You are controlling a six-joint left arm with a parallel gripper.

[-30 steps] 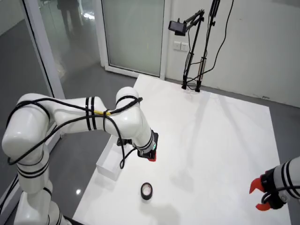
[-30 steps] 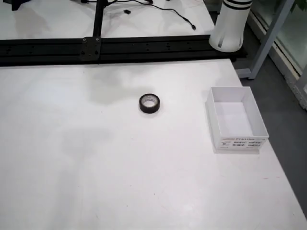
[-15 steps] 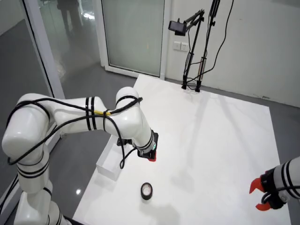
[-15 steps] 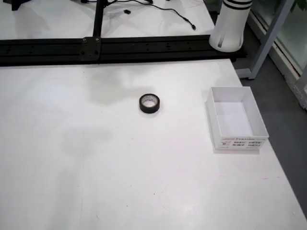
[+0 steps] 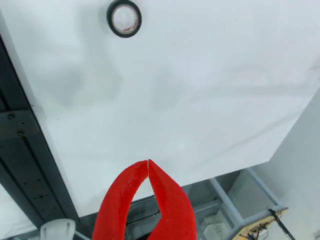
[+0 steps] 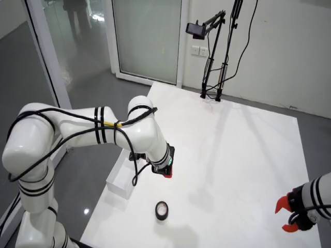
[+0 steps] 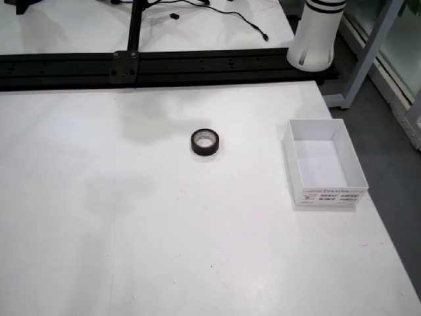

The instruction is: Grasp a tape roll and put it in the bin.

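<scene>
While the end effector hangs pinched closed, tape roll lies flat beside bin.

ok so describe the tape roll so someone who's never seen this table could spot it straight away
In the view from above, start at the white table and find the white bin near its right edge. Left of the bin, apart from it, lies the tape roll: a small black ring lying flat, the only dark object on the tabletop.
</scene>
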